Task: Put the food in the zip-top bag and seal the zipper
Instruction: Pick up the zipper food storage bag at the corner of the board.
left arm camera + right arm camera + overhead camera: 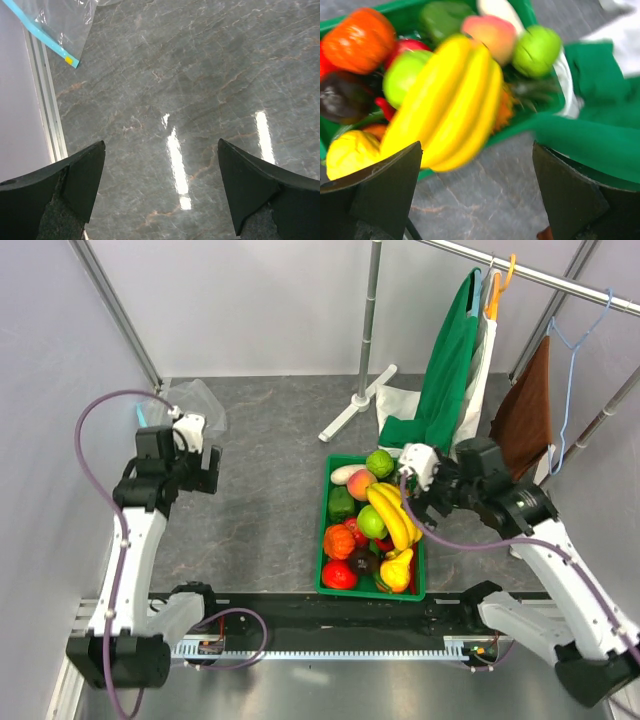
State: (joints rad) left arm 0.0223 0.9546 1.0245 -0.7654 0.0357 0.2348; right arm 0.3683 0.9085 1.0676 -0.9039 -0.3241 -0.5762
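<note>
The food lies piled in a green crate [325, 540]: a yellow banana bunch [393, 515], a green apple [372, 522], and orange, red, yellow and dark pieces. The right wrist view shows the banana bunch [450, 100] and green apple [402, 75], blurred. My right gripper [412, 488] is open and empty over the crate's right rim, just beside the bananas [476, 150]. The clear zip-top bag [195, 400] lies flat at the far left, its light-blue zipper [42, 37] showing. My left gripper [207, 470] is open and empty above bare table [160, 150], near side of the bag.
A clothes rack stands at the back right with a green garment [445, 380], a brown cloth [525, 410] and a blue hanger. Its white base foot [355, 405] lies on the table behind the crate. A wall and metal rail [47, 110] run along the left.
</note>
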